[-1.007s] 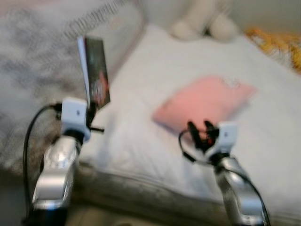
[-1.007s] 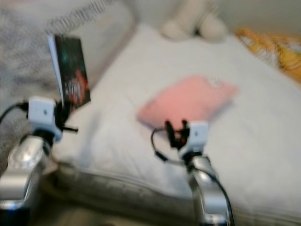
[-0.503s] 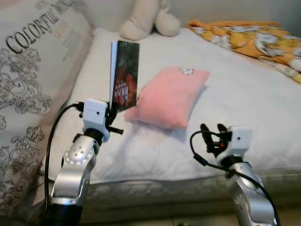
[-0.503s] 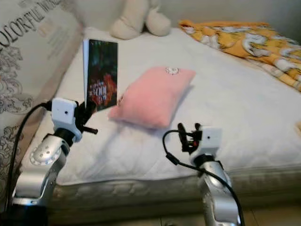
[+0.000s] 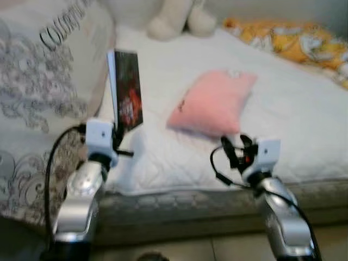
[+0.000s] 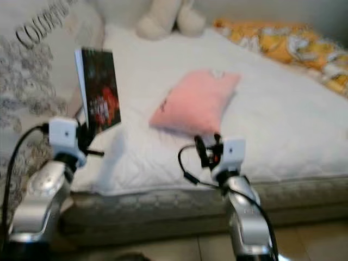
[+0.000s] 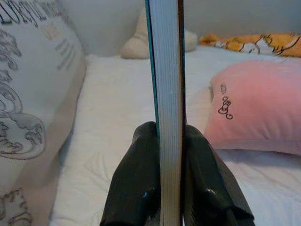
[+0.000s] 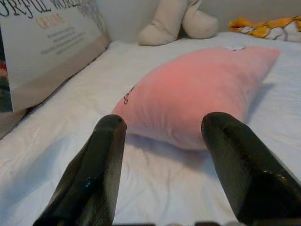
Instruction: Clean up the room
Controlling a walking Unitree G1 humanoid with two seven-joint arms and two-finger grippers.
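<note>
Left gripper [image 7: 170,141] is carrying the book [image 5: 125,89] upright; right gripper [image 8: 164,136] is hanging open and empty short of the pillow [image 8: 197,94].

You are holding the book by its bottom edge only, fingers [image 7: 136,183] pinched tight on both covers, so the tall part above the grip can lever out or twist if you swing or bump it; judged risk, not observed. The pink pillow is lying on the bed [image 5: 179,157] just ahead of the right gripper's spread fingers [image 8: 101,165], apart from them. A large printed cushion [image 5: 38,81] is standing close on the outer side of the left gripper and could catch the book. A plush toy [image 6: 163,22] and an orange blanket [image 5: 293,41] are lying farther ahead, well apart.
</note>
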